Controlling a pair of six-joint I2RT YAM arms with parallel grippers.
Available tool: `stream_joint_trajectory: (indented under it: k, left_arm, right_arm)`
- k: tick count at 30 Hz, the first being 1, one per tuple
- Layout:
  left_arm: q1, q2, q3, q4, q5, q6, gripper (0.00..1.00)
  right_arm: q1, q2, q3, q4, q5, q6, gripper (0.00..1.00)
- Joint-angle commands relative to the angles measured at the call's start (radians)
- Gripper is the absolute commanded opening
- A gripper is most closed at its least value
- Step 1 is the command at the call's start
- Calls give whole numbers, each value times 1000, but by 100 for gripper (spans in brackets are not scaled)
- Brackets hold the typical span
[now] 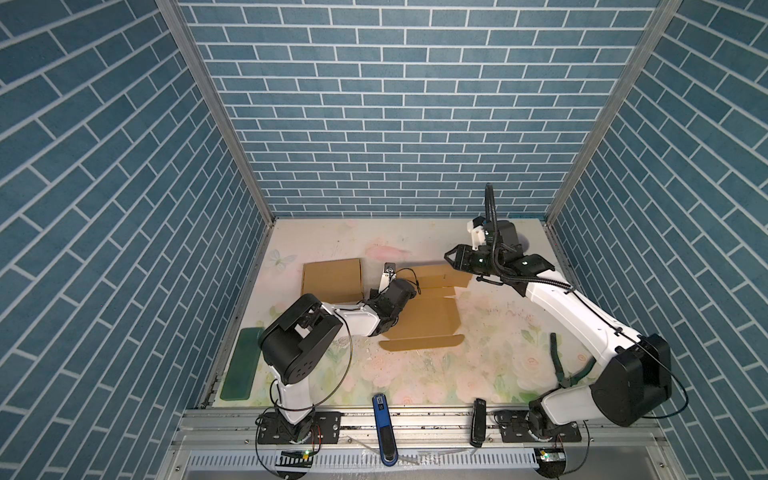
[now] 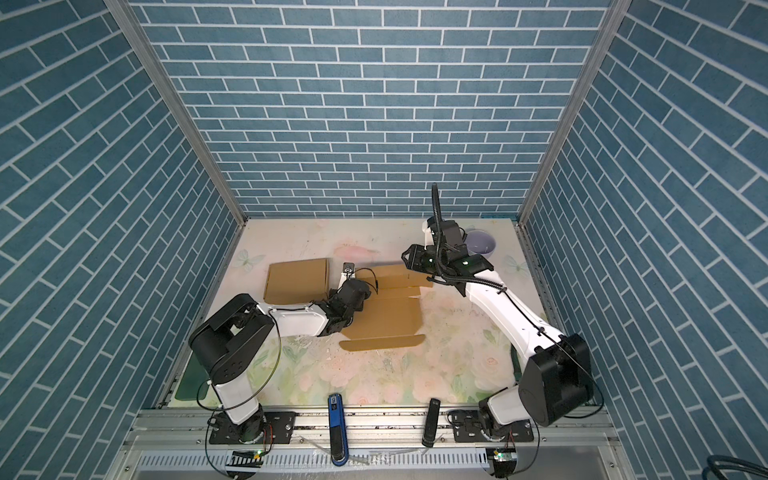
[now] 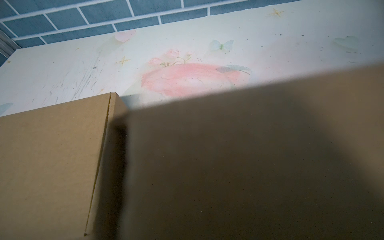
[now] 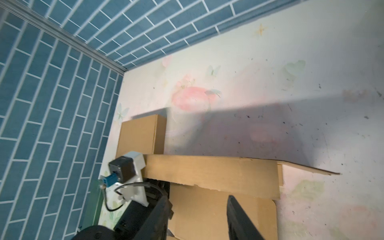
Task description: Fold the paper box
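My closed left hand [image 1: 409,291] likely steadies the flat box [image 1: 428,320]; my right hand [image 4: 197,197] hovers open above its flap [image 1: 440,276].

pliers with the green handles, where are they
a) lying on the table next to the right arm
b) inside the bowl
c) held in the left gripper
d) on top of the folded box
a: in a top view the pliers lie flat on the table, close beside the right arm, with nothing holding them.
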State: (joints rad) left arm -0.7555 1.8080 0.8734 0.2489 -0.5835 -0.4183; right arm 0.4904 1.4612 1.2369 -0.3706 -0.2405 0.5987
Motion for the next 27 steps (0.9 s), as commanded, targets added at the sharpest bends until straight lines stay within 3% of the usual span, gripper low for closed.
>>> stream_joint_trajectory:
  k: [1,12,27]
  left_arm:
    - [4,-3,-17,-49,19,27,0]
    - [4,0,-23,-41,30,26,0]
    - [2,20,-22,-4,72,43,0]
  right_arm:
    - [-3,35,31,-47,-6,-50,46]
    - [-16,125,45,-59,30,-73,54]
    - [-29,235,62,60,-80,-56,51]
